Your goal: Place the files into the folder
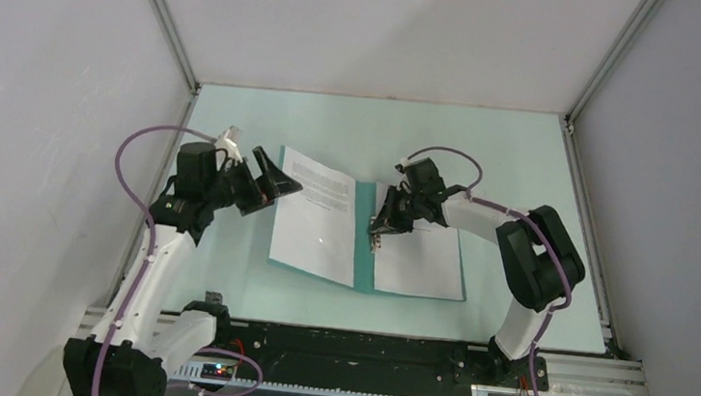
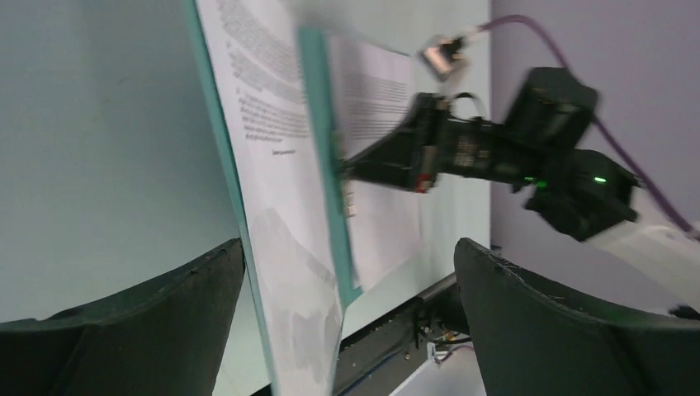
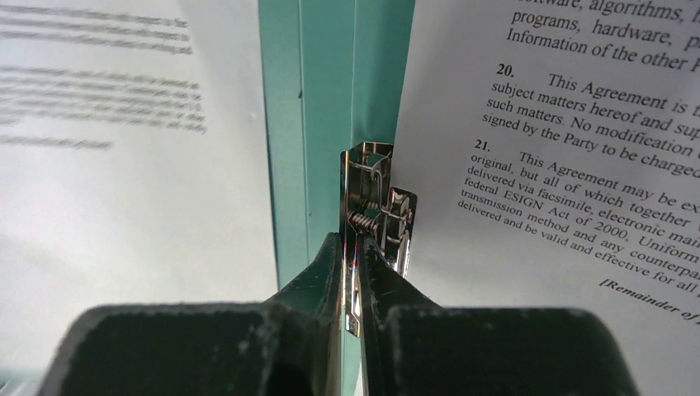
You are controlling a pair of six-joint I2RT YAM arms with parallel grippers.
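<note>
Open folder [image 1: 361,248] lies right under the right pincer [image 1: 378,228], files [image 1: 314,216] one either side of it; that pincer's pinched tight on the spine clip [image 3: 376,198]. The left pincer [image 1: 276,179] gapes wide, empty, at the folder's left edge.

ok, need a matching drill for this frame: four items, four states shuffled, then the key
Items
1. left end effector
2. right end effector
3. thin teal-green rectangular folder
4. small silver metal clip

States
A. lying open
B. wide open, holding nothing
C. pinched at the inner spine
D. shut on a thin metal part

Pairs: 1-B, 2-D, 3-A, 4-C
</note>
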